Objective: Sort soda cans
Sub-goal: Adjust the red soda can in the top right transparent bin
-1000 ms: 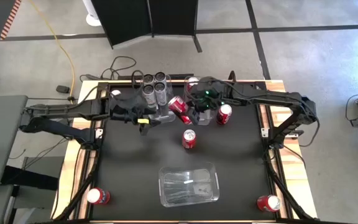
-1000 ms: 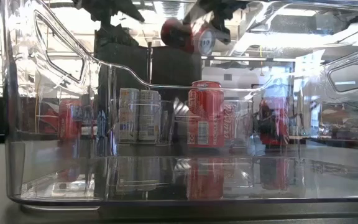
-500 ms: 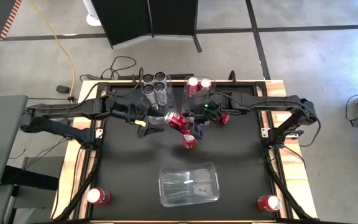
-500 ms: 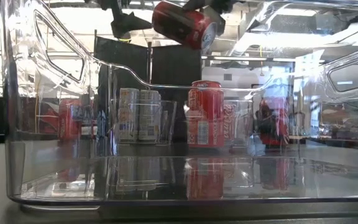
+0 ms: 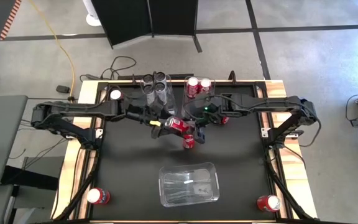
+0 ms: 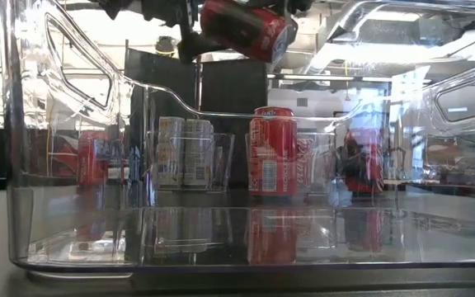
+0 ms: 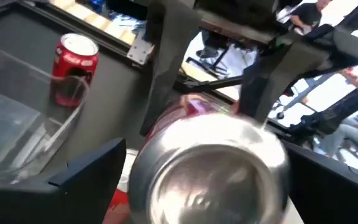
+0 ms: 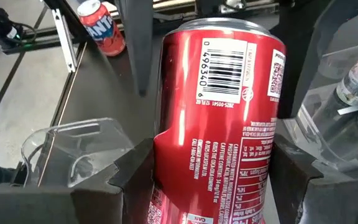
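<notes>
The right gripper [image 5: 185,126] hangs over the middle of the table with its fingers clamped on the body of a red soda can [image 5: 177,124], carried lying on its side and clear of the mat [image 5: 129,174]; in the right wrist view the can [image 8: 219,118] fills the gap between the two dark fingers, barcode outward, which suggests a side grip chosen to leave both ends free; the left gripper [image 5: 158,126] faces it from the opposite side with its fingers spread wide, one to each side of the can's silver end [image 7: 219,168], apparently lined up for a hand-over, though the fingers are not yet closed on it; directly under the held can, just below the right gripper, a second red can [image 5: 189,142] stands upright on the mat; beyond both grippers, at the far edge, one clear bin [image 5: 156,93] holds the silver-grey cans [image 5: 155,85] and its neighbour bin [image 5: 199,94] holds red cans [image 5: 198,84], so the sorting seems to run by colour; nearer the front edge lies an empty clear bin [image 5: 189,184], with two stray red cans at the front corners [image 5: 96,196] [image 5: 268,203]; a slip during transfer could drop the can onto the upright one below.
</notes>
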Robot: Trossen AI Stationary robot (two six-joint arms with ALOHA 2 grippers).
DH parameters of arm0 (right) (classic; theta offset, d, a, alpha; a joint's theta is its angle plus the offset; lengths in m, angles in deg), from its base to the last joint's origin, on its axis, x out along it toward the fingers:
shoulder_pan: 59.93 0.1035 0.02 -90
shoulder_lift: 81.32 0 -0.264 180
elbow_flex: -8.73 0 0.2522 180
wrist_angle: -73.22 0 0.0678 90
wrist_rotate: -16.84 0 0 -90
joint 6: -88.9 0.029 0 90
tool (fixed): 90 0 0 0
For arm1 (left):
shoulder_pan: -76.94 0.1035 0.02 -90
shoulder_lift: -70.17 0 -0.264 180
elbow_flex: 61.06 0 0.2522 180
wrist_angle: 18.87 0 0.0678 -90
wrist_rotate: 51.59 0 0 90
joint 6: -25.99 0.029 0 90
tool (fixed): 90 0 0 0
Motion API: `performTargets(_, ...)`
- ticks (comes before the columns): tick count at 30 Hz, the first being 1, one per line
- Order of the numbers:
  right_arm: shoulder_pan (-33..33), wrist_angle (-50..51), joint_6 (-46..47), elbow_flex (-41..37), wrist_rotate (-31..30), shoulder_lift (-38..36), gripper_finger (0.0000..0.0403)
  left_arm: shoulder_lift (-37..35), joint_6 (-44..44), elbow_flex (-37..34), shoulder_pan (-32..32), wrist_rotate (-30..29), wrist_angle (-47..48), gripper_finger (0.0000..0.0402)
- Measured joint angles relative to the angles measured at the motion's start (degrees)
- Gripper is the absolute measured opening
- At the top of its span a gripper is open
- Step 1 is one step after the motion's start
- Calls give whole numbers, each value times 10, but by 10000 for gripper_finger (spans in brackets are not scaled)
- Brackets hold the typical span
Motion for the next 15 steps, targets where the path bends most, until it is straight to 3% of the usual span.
performTargets(7,-1,6,-6,0,7,0,242,0,-25,0,8,33,1,380)
performTargets(15,-5,-6,-7,0,12,0,242,0,-33,0,0,31,-1,356)
